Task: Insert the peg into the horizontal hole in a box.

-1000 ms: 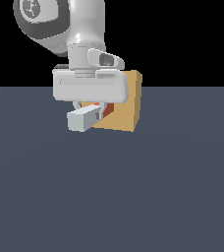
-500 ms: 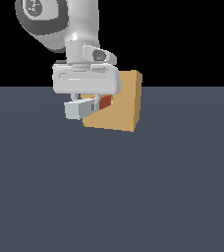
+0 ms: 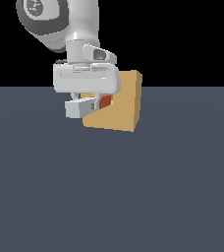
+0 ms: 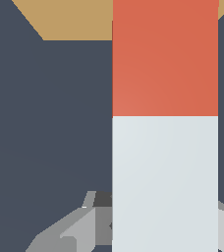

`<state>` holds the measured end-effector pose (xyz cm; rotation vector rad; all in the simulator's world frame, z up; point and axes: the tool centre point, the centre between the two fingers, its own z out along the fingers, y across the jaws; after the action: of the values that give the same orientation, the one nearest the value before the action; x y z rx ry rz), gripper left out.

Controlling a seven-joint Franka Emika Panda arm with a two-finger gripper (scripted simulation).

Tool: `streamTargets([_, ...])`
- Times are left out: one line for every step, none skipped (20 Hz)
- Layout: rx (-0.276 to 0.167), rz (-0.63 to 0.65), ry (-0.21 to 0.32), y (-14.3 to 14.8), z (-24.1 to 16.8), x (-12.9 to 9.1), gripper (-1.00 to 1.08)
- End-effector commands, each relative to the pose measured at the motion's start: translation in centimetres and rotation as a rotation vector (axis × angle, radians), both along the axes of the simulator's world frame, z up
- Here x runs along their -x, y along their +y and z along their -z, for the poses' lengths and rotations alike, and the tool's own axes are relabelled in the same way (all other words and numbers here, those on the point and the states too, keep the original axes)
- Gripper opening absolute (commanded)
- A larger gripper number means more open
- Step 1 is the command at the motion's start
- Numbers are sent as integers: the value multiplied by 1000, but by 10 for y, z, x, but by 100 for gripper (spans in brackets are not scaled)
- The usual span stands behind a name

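The tan-orange box (image 3: pixel 119 106) stands on the dark floor. My gripper (image 3: pixel 87 101) is shut on the peg (image 3: pixel 84 107), holding it level in front of the box's face. The peg's white half points to the exterior view's left; its red-orange end (image 3: pixel 104 101) reaches the box's face. The hole is hidden behind the peg and gripper. In the wrist view the peg (image 4: pixel 164 123) runs from its white half, by a finger (image 4: pixel 92 224), to the red half over the box (image 4: pixel 74 19).
The dark grey floor (image 3: pixel 112 187) spreads around the box. The arm's white links (image 3: pixel 79 29) rise above the gripper.
The gripper has moved up and slightly to the exterior view's left with the peg, bringing the red end closer to the box's face.
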<state>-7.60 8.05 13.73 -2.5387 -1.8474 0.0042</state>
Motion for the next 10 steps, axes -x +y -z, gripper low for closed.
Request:
streamTargets([-2, 0, -6, 1, -3, -3, -100])
streamTargets([-2, 0, -6, 1, -3, -3, -100])
streamTargets([-2, 0, -6, 1, -3, -3, -100])
streamTargets([-1, 0, -2, 0, -1, -1, -100])
streamTargets([-1, 0, -2, 1, -1, -1, -100])
streamTargets([-1, 0, -2, 2, -1, -2, -100])
streamTargets([-1, 0, -2, 4, -1, -2, -100])
streamTargets([-1, 0, -2, 6, -1, -3, -100])
streamTargets([-1, 0, -2, 10, -1, -4, -100])
streamTargets([-1, 0, -3, 14, -1, -5, -100])
